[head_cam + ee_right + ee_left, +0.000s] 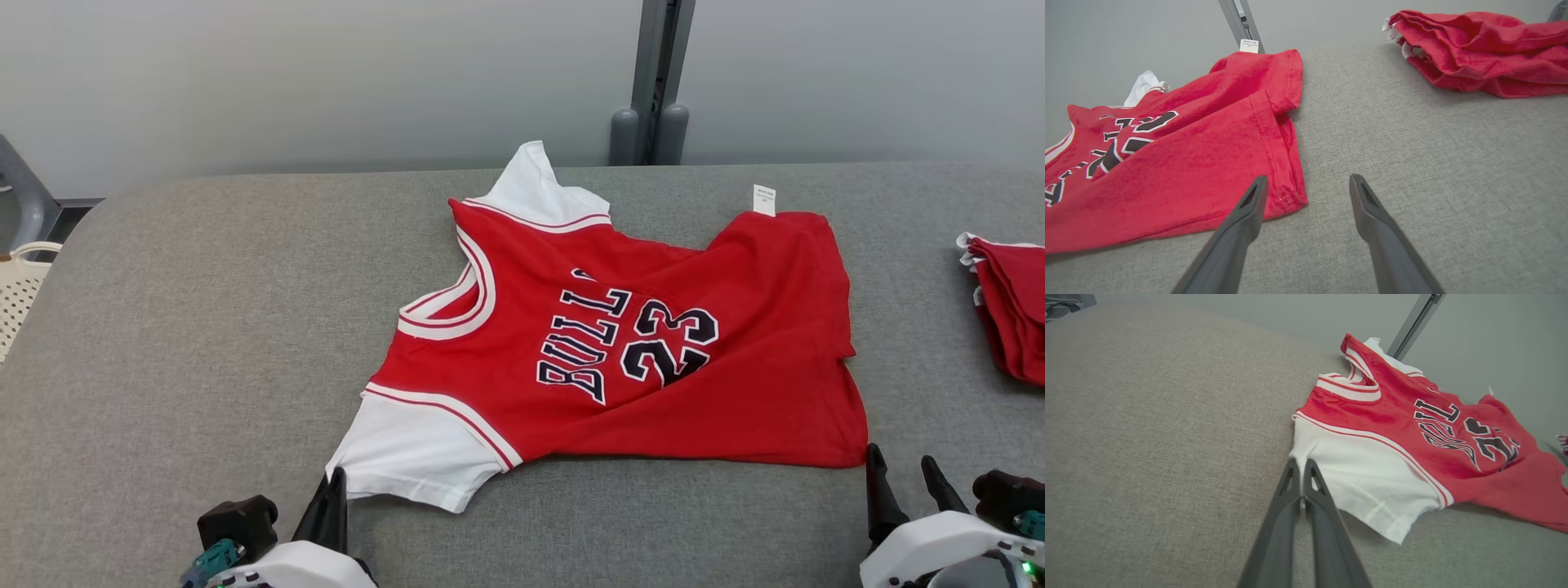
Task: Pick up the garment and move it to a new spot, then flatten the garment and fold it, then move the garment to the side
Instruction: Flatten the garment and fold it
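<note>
The garment (653,359) lies mid-table (204,327), front up. Its long axis runs 9 to 3 o'clock across the head view, with the collar toward 9 and the hem toward 3.

Your left hand (333,488) is closed tight at the near corner of the white sleeve (408,453). In the left wrist view the sleeve edge runs in between the tips, so it looks pinched. From that hand, the body of the shirt spreads away toward 1 o'clock.

Your right hand (906,483) stands wide and empty. Its inner finger is just beside the near hem corner (853,453), and the cloth lies toward 10 o'clock from it.

Each hand is nearest its own end of the near edge. To flatten the shirt, you would likely close the right hand on that hem corner first, then pull the two ends apart along the 9 to 3 line.

The folded red pile (1012,318) sits well apart at 3 o'clock.
</note>
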You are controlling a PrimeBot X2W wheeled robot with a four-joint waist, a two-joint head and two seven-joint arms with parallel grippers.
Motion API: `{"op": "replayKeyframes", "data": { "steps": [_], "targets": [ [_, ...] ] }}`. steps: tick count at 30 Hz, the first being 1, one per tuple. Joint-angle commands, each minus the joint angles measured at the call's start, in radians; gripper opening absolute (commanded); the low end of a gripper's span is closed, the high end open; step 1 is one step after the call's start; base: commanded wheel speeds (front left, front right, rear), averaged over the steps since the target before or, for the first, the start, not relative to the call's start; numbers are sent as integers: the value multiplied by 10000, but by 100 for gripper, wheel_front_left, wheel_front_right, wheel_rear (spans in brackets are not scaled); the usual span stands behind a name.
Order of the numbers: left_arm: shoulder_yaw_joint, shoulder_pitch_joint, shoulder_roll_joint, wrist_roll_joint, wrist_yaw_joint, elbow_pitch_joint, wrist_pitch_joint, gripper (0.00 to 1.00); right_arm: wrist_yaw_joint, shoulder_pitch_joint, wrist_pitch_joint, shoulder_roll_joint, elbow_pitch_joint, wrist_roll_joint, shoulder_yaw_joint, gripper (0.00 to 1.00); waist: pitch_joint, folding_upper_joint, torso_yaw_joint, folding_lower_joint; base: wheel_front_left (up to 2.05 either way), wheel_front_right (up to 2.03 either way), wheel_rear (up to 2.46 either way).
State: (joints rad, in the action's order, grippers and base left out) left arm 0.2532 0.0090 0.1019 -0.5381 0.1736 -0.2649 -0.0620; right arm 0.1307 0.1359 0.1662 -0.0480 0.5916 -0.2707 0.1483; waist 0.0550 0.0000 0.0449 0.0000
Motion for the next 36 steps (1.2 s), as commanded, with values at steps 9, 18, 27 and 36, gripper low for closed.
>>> {"op": "replayKeyframes", "data": {
  "steps": [9,18,27,36],
  "targets": [
    [123,173,81,38,143,352,152,0,3,1244,-371,-57,2097,122,3,100,82,0,346,0,0,0,0],
    [165,151,61,-36,166,406,73,0,5,1872,-379,-12,3488,-20,-592,41,164,0,432,0,0,0,0],
    [62,-109,-36,-384,-76,621,-203,0,5,2469,450,-46,3433,-1202,-1303,0,139,0,280,0,0,0,0],
    [-265,-797,-322,-1584,-742,1628,-684,0,3,2179,559,-229,784,-3230,-2025,0,-184,0,-98,0,0,0,0]
  ]
}}
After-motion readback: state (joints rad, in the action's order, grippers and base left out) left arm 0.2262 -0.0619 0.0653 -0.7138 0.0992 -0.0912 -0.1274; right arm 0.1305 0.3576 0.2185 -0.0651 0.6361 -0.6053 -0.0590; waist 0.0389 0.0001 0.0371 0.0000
